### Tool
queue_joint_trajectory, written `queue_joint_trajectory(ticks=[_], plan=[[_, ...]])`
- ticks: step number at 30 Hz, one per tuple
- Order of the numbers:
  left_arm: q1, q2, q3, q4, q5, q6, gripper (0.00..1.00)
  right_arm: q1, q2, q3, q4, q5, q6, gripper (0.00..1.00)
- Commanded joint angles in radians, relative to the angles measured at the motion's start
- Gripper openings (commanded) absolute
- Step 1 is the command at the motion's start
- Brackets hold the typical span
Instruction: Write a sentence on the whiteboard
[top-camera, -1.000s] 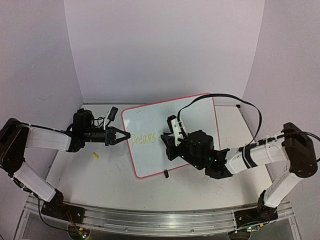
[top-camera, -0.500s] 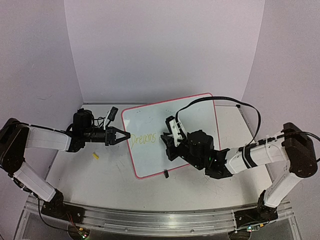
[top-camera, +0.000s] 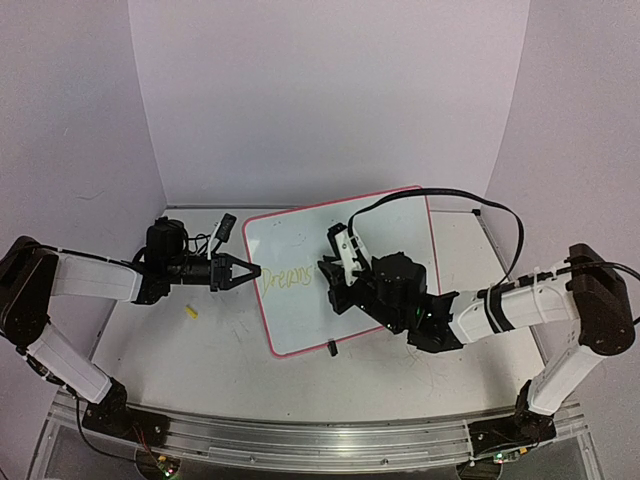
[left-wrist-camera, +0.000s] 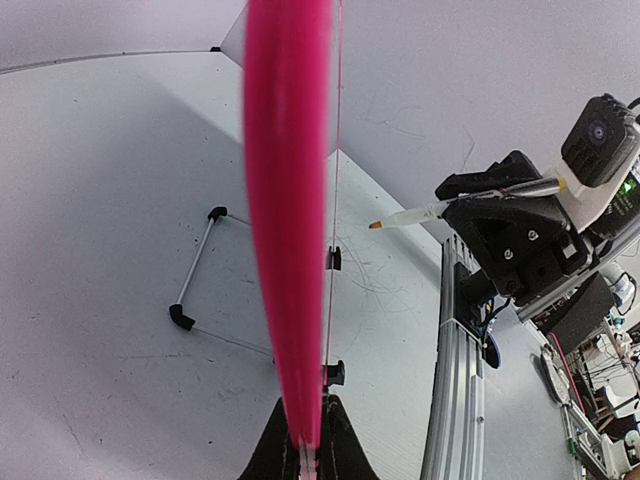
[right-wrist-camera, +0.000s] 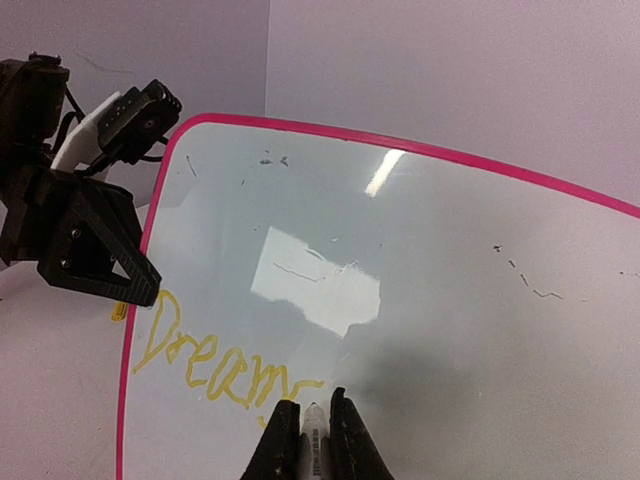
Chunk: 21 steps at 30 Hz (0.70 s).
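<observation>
Whiteboard (top-camera: 300, 235), pink-rimmed, glossy, stands tilted mid-counter (top-camera: 200, 350). Sentence (right-wrist-camera: 215, 365): thin yellow "Dream", middle left. Left claw (top-camera: 252, 270) pinches its left rim. Right claw (right-wrist-camera: 312, 405) pinches marker (right-wrist-camera: 315, 440), tip at last letter.

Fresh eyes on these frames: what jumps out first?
The pink-rimmed whiteboard at the middle of the table, with the yellow sentence begun near its left edge and reading roughly "Dreams". The left fingers pinch that left rim. The right fingers hold a marker with its tip at the end of the word.
</observation>
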<state>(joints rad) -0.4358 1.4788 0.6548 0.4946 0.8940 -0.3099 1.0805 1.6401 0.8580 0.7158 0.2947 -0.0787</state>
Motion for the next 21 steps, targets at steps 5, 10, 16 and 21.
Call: queue_joint_trajectory(ticks=[5,10,16,21], plan=[[-0.023,-0.011,0.035,-0.03,-0.029,0.066,0.0,-0.005,0.003,0.013,0.021,0.017,0.001,0.0],[-0.023,-0.005,0.035,-0.03,-0.03,0.066,0.0,-0.007,0.0,0.006,0.022,0.025,0.004,0.0],[-0.023,-0.004,0.034,-0.032,-0.033,0.068,0.0,-0.011,0.002,0.005,0.024,0.03,0.006,0.0],[-0.023,-0.005,0.031,-0.031,-0.035,0.069,0.0,-0.019,0.002,0.006,0.024,0.041,0.011,0.0]])
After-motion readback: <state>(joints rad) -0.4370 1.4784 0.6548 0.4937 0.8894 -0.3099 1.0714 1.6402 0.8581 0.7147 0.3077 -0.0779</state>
